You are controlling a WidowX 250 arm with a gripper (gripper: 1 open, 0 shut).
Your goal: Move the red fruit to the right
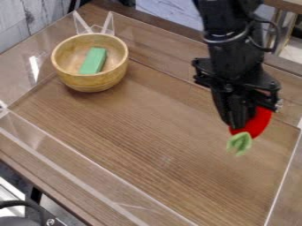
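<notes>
The red fruit (260,124) hangs above the right side of the wooden table (130,132), its green leafy cap (239,143) pointing down. My gripper (248,119) is shut on the red fruit, with the black fingers pointing steeply down and covering part of it. The fruit is clear of the tabletop, close to the table's right edge.
A wooden bowl (71,78) stands at the back left with a flat green block (94,60) inside it. A clear raised rim (71,150) runs along the table's front and left edges. Chair legs show behind the table at the top right.
</notes>
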